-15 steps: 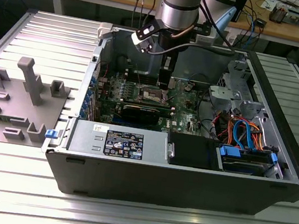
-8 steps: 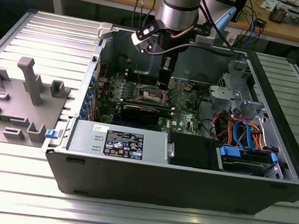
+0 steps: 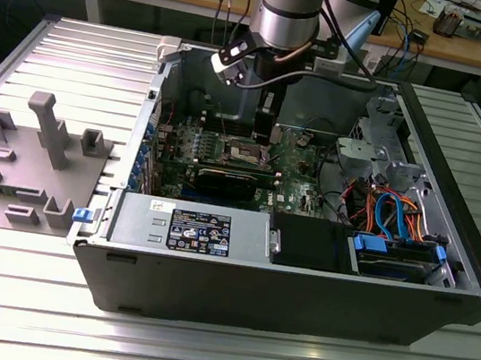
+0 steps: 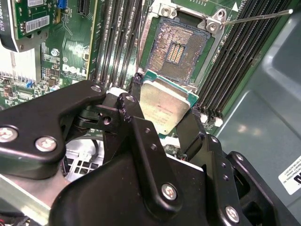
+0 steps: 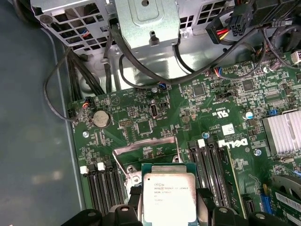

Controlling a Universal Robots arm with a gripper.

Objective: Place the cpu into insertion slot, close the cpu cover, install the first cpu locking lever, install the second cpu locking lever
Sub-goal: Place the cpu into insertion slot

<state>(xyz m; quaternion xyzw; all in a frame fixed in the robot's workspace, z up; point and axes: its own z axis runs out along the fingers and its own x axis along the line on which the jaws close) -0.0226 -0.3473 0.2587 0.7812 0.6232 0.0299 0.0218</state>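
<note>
Inside the open computer case (image 3: 297, 284), the gripper (image 3: 264, 129) hangs low over the green circuit board (image 3: 301, 166), and we find it clamped on the cpu (image 4: 164, 106). Its 2 black fingers (image 4: 190, 129) are closed just to the chip's width and press on 2 opposite edges, with the dull silver top facing the wrist cameras. We judge that edge grip to be deliberate: it keeps the fingers off the underside contacts and holds the chip by its stiffest part.

The insertion slot (image 4: 176, 49) lies just past the chip in the second wrist view. Its field of fine contacts is fully bare, so the cpu is not seated. The chip is near the slot but apart from it, and we cannot tell how high above the board it sits. Long black memory slots (image 4: 117, 42) run along both sides of the socket, which leaves little room and probably explains why the fingers take the chip so narrowly.

The cpu cover (image 5: 146, 146) stands swung open in the first wrist view, beyond the chip, so its frame is clear of the recess. We also see 1 thin metal rod (image 4: 256, 17), which we take for a locking lever. It juts out from a corner of the socket frame, released rather than hooked down. Of the 4 steps, one looks finished.
</note>
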